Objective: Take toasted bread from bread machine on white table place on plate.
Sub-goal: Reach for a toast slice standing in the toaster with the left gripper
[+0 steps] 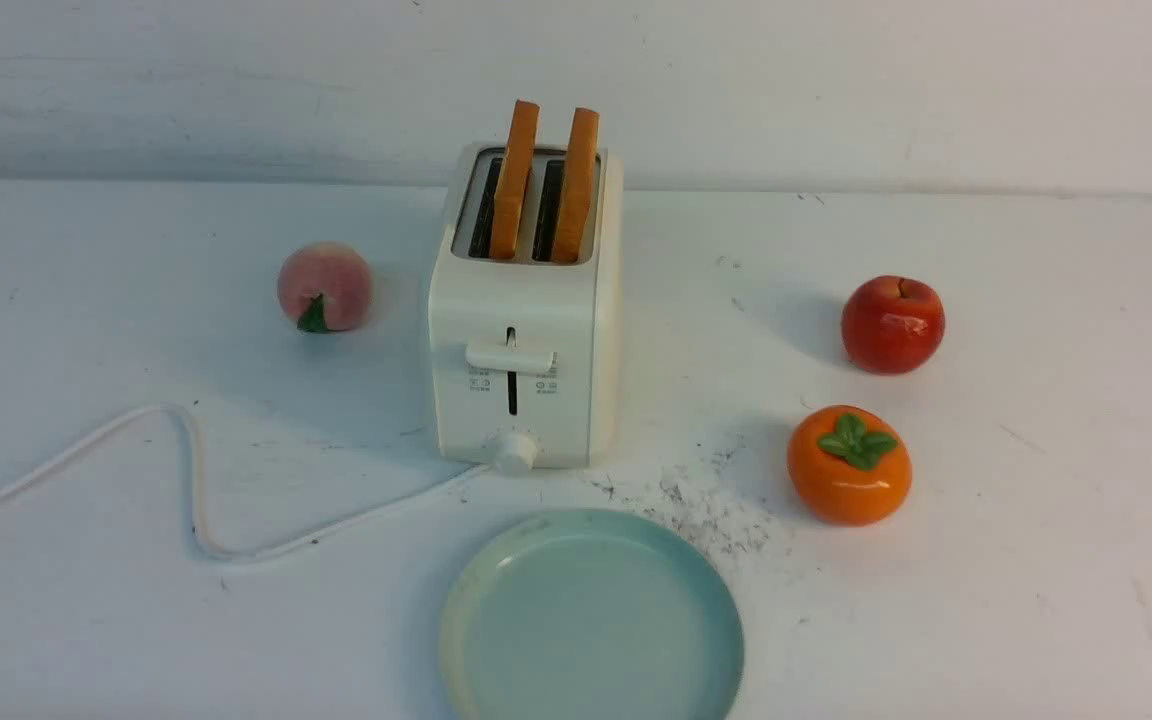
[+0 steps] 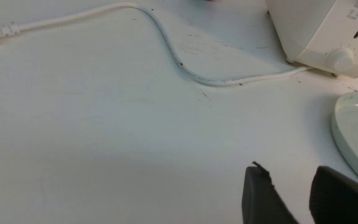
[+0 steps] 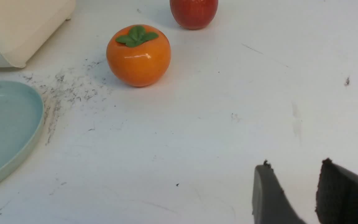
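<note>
Two toasted bread slices, the left one [image 1: 515,178] and the right one [image 1: 576,184], stand upright in the slots of the cream-white bread machine [image 1: 526,350] at the middle of the white table [image 1: 1036,500]. The teal-green plate [image 1: 591,620] lies in front of it, empty. Neither gripper shows in the front view. In the left wrist view my left gripper [image 2: 289,171] is open and empty above bare table, with the plate's rim [image 2: 350,149] and the bread machine's knob corner [image 2: 340,59] beyond it. In the right wrist view my right gripper [image 3: 294,166] is open and empty above the table.
A peach [image 1: 324,286] lies left of the bread machine. A red apple [image 1: 892,324] and an orange persimmon [image 1: 849,464] lie to its right. The white cord [image 1: 186,480] loops over the table's left half. Dark specks [image 1: 706,510] mark the table by the plate.
</note>
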You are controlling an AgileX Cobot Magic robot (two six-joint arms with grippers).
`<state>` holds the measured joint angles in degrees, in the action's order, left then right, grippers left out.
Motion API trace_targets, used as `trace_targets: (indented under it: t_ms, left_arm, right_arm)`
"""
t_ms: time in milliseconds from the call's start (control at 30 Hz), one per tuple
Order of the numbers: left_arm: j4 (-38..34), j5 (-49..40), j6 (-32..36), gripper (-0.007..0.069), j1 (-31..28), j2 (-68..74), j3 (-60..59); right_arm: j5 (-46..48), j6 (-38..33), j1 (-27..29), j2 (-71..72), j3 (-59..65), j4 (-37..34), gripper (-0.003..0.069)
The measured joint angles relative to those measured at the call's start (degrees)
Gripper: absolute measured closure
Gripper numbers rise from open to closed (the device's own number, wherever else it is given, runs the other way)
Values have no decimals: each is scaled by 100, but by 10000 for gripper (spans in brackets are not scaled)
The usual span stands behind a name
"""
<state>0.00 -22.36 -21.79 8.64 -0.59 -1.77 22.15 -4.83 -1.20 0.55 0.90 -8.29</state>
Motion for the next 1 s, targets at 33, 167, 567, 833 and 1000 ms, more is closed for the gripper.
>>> trace_targets:
  t_ms: [33, 167, 567, 833, 1000]
  left_arm:
    - [0, 0, 0, 386, 0, 0, 0]
    - [0, 0, 0, 386, 0, 0, 0]
    - [0, 0, 0, 386, 0, 0, 0]
    - [0, 0, 0, 386, 0, 0, 0]
    - [127, 122, 5, 386, 0, 0, 0]
  right_arm:
    - [0, 0, 0, 0, 0, 0, 419]
    - [0, 0, 0, 0, 0, 0, 419]
    - [0, 0, 0, 0, 0, 0, 419]
    - [0, 0, 0, 0, 0, 0, 419]
    - [0, 0, 0, 0, 0, 0, 419]
